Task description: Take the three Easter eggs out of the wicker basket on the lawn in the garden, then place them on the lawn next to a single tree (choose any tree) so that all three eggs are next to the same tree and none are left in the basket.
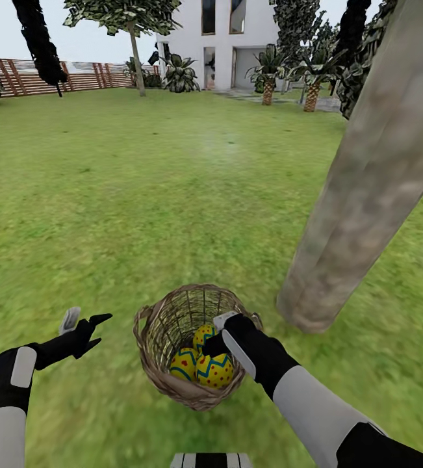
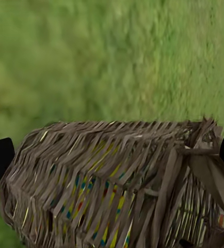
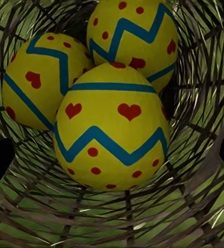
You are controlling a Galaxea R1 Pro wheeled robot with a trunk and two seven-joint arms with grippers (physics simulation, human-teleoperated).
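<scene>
Wicker basket (image 1: 188, 344) sits on the lawn (image 1: 140, 208), just beside the base of the thick grey-beige tree (image 1: 367, 188), on the side toward the robot. All three Easter eggs (image 1: 201, 367) are in the basket, bunched together and touching; right wrist view shows them close up (image 3: 109, 126), yellow with blue zigzags and red hearts and dots, one in front of two.

Right gripper (image 1: 219, 333) is over the basket rim, reaching into the opening just above the eggs. Its fingers show at the edges of the right wrist view, spread apart, nothing between them, not touching an egg that I can tell.

Left gripper (image 1: 81, 322) hovers just beside the basket, on the side away from the tree, fingers apart, holding nothing. Left wrist view looks at the basket's woven wall (image 2: 112, 181), egg colours showing through the weave.

Far beyond the basket: white house (image 1: 221, 39), brown fence (image 1: 75, 75).
</scene>
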